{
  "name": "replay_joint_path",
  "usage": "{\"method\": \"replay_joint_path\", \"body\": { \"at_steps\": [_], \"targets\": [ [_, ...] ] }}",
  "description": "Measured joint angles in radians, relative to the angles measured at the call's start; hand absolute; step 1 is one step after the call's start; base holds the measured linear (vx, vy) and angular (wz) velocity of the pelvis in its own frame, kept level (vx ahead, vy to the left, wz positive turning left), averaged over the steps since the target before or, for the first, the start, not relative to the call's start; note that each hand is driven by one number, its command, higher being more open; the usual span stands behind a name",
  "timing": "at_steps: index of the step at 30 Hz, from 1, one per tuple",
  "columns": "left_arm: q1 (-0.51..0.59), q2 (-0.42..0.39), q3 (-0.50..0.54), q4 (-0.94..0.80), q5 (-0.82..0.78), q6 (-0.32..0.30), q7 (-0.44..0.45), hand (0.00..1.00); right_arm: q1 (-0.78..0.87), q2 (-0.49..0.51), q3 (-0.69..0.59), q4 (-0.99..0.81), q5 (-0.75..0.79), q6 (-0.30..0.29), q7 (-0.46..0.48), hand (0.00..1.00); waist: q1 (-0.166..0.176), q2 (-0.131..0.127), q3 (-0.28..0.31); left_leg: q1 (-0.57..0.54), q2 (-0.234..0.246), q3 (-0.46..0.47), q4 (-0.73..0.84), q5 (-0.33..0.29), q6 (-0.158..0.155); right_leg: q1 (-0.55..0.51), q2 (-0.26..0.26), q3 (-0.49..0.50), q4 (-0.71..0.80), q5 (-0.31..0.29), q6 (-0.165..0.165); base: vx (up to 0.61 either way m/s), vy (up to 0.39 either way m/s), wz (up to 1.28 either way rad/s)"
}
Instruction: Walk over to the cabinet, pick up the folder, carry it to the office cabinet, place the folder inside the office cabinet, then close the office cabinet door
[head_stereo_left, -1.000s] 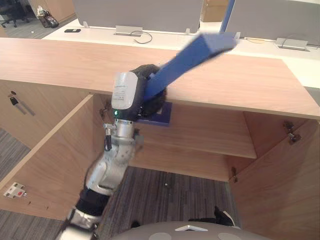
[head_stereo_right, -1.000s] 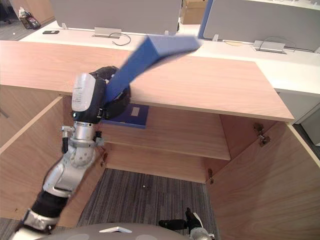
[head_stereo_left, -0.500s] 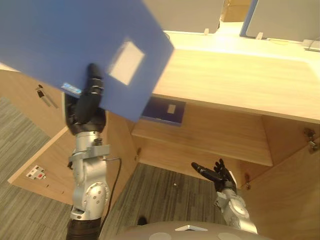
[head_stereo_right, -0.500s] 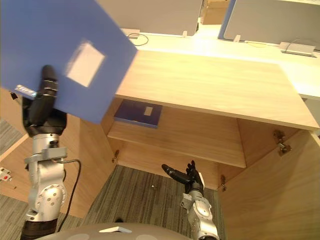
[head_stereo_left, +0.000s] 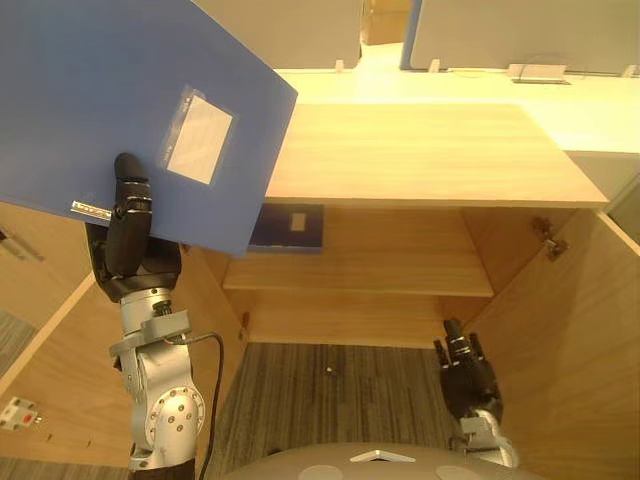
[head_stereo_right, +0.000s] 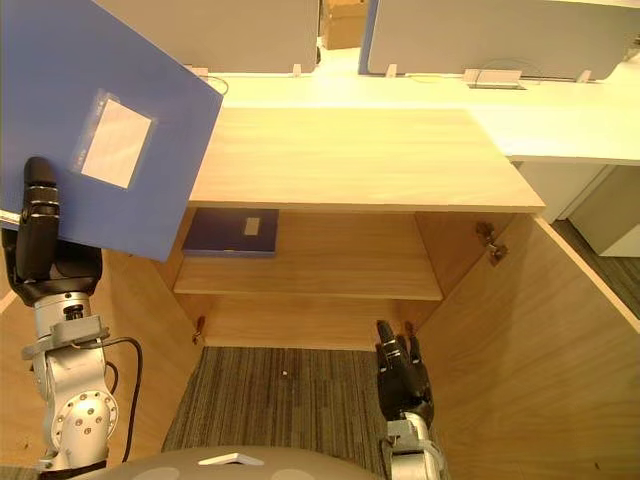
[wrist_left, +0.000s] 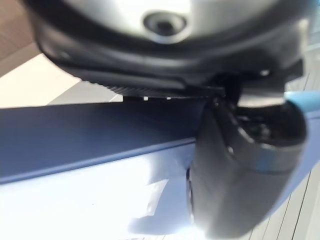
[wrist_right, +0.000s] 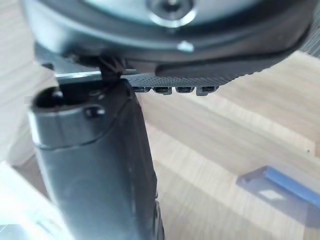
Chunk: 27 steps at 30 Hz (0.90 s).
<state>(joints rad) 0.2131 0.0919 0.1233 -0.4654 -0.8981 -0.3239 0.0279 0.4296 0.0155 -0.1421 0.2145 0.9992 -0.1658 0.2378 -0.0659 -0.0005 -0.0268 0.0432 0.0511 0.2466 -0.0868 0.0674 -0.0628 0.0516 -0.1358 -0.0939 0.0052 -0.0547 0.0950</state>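
Folder (head_stereo_left: 100, 90) upright, tilted, label facing camera — left robot hand (head_stereo_left: 130, 255) pinching edge

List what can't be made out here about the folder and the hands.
- Folder: upper and left edges are cut off by the frame in both eye views.
- Its white label: print is too small to read.
- Left robot hand: whatever grips behind the folder is hidden by the folder.
- Shelf folder: label is too small to read, and its left end is behind the held folder in the left eye view.

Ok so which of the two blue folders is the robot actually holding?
The raised folder, gripped by the left hand; the other folder lies flat on the cabinet shelf.
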Motion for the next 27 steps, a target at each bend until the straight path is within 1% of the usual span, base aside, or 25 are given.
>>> {"method": "replay_joint_path", "body": {
  "at_steps": [3, 5, 7, 8, 10, 11, 12, 13, 16, 19, 21, 23, 24, 26, 27],
  "targets": [
    [0.0, 0.0, 0.0, 0.001, 0.0, 0.0, -0.013, 0.0, -0.016, 0.0, -0.02, -0.126, 0.009, -0.003, 0.0, 1.0, 0.004, 0.01, -0.006, 0.0, 0.0, 0.005, 0.0, -0.003, 0.0, 0.0, 0.0, 0.004, -0.007, 0.003, 0.001, 0.02, 0.004, -0.04],
    [-0.004, 0.0, 0.0, 0.01, -0.004, 0.001, -0.021, 0.0, -0.039, -0.002, -0.033, -0.213, 0.022, -0.024, 0.0, 1.0, 0.005, 0.013, -0.009, 0.0, -0.001, 0.006, 0.0, -0.004, 0.0, 0.0, 0.0, 0.005, -0.008, 0.003, 0.001, 0.0, 0.0, 0.0],
    [-0.026, 0.009, 0.0, 0.043, -0.013, 0.001, -0.045, 0.0, -0.101, -0.011, -0.045, -0.31, 0.032, -0.052, -0.001, 1.0, 0.006, 0.014, -0.009, 0.0, -0.001, 0.006, 0.001, -0.004, 0.0, 0.0, 0.0, 0.007, -0.008, 0.004, 0.002, 0.0, 0.0, 0.0],
    [-0.049, 0.03, -0.006, 0.076, -0.038, 0.003, -0.066, 0.0, -0.148, -0.035, -0.044, -0.366, 0.032, -0.071, -0.002, 1.0, 0.007, 0.013, -0.009, 0.0, -0.001, 0.006, 0.001, -0.004, 0.0, 0.0, 0.0, 0.009, -0.008, 0.005, 0.002, 0.0, 0.0, 0.0],
    [-0.095, 0.084, -0.022, 0.139, -0.072, 0.015, -0.105, 0.0, -0.241, -0.092, -0.035, -0.435, 0.029, -0.086, -0.001, 1.0, 0.008, 0.013, -0.009, 0.001, -0.002, 0.006, 0.001, -0.003, 0.001, 0.0, 0.0, 0.011, -0.007, 0.008, 0.003, 0.0, 0.0, 0.0],
    [-0.137, 0.134, -0.048, 0.185, -0.09, 0.032, -0.144, 0.0, -0.327, -0.134, -0.024, -0.472, 0.029, -0.098, 0.001, 1.0, 0.008, 0.01, -0.011, 0.001, -0.003, 0.006, 0.001, -0.002, 0.002, 0.0, 0.0, 0.011, -0.006, 0.009, 0.003, 0.0, 0.0, 0.0],
    [-0.154, 0.152, -0.059, 0.201, -0.094, 0.044, -0.162, 0.0, -0.362, -0.148, -0.018, -0.483, 0.029, -0.102, 0.004, 1.0, 0.009, 0.009, -0.011, 0.001, -0.003, 0.006, 0.001, -0.002, 0.002, 0.0, 0.0, 0.011, -0.006, 0.01, 0.003, 0.0, 0.0, 0.0],
    [-0.186, 0.188, -0.087, 0.226, -0.105, 0.06, -0.2, 0.0, -0.427, -0.17, -0.01, -0.499, 0.029, -0.107, 0.012, 1.0, 0.01, 0.008, -0.012, 0.001, -0.004, 0.006, 0.001, -0.002, 0.003, 0.0, -0.001, 0.011, -0.006, 0.01, 0.003, 0.0, 0.0, 0.0],
    [-0.251, 0.254, -0.146, 0.261, -0.121, 0.101, -0.29, 0.0, -0.533, -0.197, 0.022, -0.515, 0.029, -0.108, 0.022, 1.0, 0.012, 0.007, -0.012, 0.001, -0.005, 0.005, 0.0, -0.001, 0.003, 0.0, -0.002, 0.011, -0.004, 0.011, 0.003, 0.0, 0.0, 0.0],
    [-0.296, 0.285, -0.184, 0.263, -0.121, 0.133, -0.359, 0.0, -0.58, -0.224, 0.035, -0.515, 0.03, -0.109, 0.017, 1.0, 0.012, 0.007, -0.012, 0.0, -0.005, 0.004, 0.0, -0.001, 0.003, 0.0, -0.002, 0.01, -0.004, 0.011, 0.003, 0.0, 0.0, 0.0],
    [-0.308, 0.303, -0.192, 0.265, -0.122, 0.136, -0.393, 0.0, -0.597, -0.268, 0.036, -0.514, 0.041, -0.109, 0.01, 1.0, 0.01, 0.007, -0.012, 0.0, -0.006, 0.004, 0.0, -0.001, 0.003, 0.0, -0.002, 0.01, -0.004, 0.011, 0.003, 0.0, 0.0, 0.0],
    [-0.341, 0.352, -0.22, 0.293, -0.123, 0.136, -0.415, 0.0, -0.623, -0.389, 0.036, -0.512, 0.049, -0.111, 0.002, 1.0, 0.009, 0.007, -0.012, 0.0, -0.005, 0.004, -0.001, 0.0, 0.005, 0.002, -0.002, 0.011, 0.003, 0.011, 0.003, 0.0, 0.0, 0.0],
    [-0.347, 0.363, -0.228, 0.3, -0.123, 0.136, -0.418, 0.0, -0.63, -0.412, 0.037, -0.51, 0.049, -0.111, 0.001, 1.0, 0.009, 0.007, -0.012, 0.0, -0.005, 0.004, -0.001, 0.001, 0.005, 0.001, -0.002, 0.011, 0.006, 0.011, 0.003, 0.0, 0.0, 0.0],
    [-0.37, 0.412, -0.27, 0.323, -0.124, 0.15, -0.428, 0.0, -0.666, -0.512, 0.047, -0.494, 0.07, -0.112, 0.001, 1.0, 0.006, 0.006, -0.013, 0.0, -0.005, 0.004, -0.003, 0.003, 0.008, -0.002, -0.002, 0.014, 0.011, 0.011, 0.004, -0.03, 0.006, -0.01],
    [-0.37, 0.424, -0.279, 0.323, -0.124, 0.154, -0.432, 0.0, -0.676, -0.529, 0.055, -0.49, 0.07, -0.112, 0.001, 1.0, 0.005, 0.006, -0.013, 0.0, -0.006, 0.005, -0.004, 0.004, 0.008, -0.002, -0.002, 0.015, 0.011, 0.012, 0.004, 0.0, 0.0, 0.0]
  ]
}}
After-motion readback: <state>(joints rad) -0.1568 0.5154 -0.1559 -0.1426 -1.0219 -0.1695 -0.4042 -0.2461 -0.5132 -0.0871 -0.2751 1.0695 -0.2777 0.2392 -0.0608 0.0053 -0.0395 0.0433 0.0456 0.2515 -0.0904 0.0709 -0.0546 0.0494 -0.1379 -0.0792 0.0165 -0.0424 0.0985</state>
